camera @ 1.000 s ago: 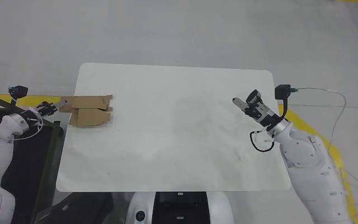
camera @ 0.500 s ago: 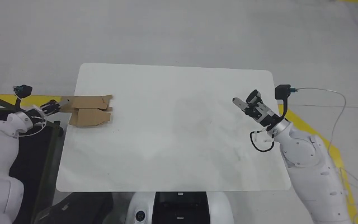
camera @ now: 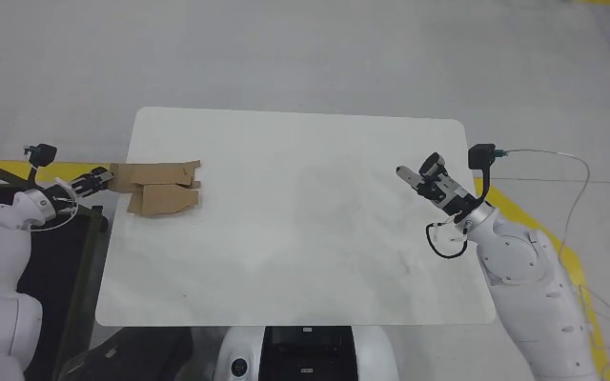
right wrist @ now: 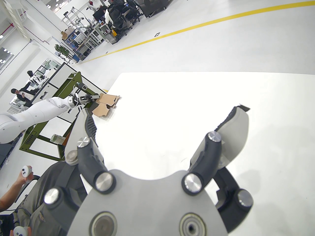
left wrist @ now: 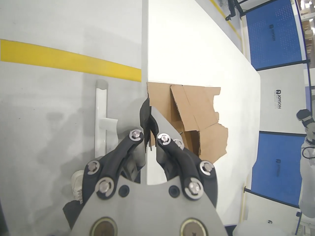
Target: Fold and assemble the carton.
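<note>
The flattened brown carton (camera: 162,187) lies at the left edge of the white table (camera: 305,248), partly overhanging it. My left gripper (camera: 101,179) is off the table's left side, shut on the carton's outer edge. In the left wrist view the fingers (left wrist: 145,114) pinch the edge of the carton (left wrist: 196,114), whose flaps spread over the tabletop. My right gripper (camera: 419,175) hovers over the right part of the table, open with nothing in it. The right wrist view shows its spread gripper (right wrist: 163,116) and, far off, the carton (right wrist: 105,104) held by the left gripper (right wrist: 92,97).
A dark cart (camera: 48,276) stands beside the table's left edge, seen as a green frame (right wrist: 49,124) in the right wrist view. The table's middle and front are bare white surface. A cable (camera: 553,157) runs off the right arm.
The left gripper has shifted the carton a little to the right, farther onto the table. The right arm has not moved.
</note>
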Controlling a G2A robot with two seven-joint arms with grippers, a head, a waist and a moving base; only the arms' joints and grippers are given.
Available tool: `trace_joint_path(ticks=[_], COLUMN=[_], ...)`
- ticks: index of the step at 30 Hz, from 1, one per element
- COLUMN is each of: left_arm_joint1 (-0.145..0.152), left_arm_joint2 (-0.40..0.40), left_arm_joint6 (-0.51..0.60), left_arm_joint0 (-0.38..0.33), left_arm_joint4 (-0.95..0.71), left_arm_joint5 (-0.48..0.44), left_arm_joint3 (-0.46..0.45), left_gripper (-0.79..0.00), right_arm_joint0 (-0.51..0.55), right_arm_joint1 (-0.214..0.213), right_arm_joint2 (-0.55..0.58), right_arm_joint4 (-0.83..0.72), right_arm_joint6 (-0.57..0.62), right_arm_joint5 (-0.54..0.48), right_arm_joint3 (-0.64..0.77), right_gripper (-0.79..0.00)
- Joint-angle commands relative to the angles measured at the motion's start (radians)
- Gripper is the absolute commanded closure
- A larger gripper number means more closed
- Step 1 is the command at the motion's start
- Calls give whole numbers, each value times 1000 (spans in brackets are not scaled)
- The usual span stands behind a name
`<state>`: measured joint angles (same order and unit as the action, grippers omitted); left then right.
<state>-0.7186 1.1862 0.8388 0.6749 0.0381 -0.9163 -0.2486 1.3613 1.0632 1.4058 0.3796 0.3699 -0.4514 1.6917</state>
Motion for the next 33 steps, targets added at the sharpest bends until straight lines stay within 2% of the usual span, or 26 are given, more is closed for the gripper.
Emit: trace_joint_path(ticks=[1,4,8,14,21,28,33], left_arm_joint1=[1,6,28,88,161,196,200], left_arm_joint2=[15,24,32,67,170,254,263], left_arm_joint6=[58,94,147,244,339,371,371], left_arm_joint0=[-3,14,68,187,345,484,523], left_arm_joint4=[-55,-132,-263,-519,-756,-827,-830], left_arm_joint5=[-7,29,81,178,273,305,306], left_arm_joint3=[3,-45,-160,-411,-708,-996,-1149], left_gripper=[0,0,0,0,0,0,0], right_arm_joint0=[0,0,0,0,0,0,0], right_arm_joint1=[0,0,0,0,0,0,0], right_arm_joint2=[0,0,0,0,0,0,0], right_arm_joint4=[0,0,0,0,0,0,0], right_arm_joint6=[0,0,0,0,0,0,0], right_arm_joint5=[0,0,0,0,0,0,0], right_arm_joint3=[0,0,0,0,0,0,0], right_gripper=[-785,-785,-785,-785,-785,-785,-785])
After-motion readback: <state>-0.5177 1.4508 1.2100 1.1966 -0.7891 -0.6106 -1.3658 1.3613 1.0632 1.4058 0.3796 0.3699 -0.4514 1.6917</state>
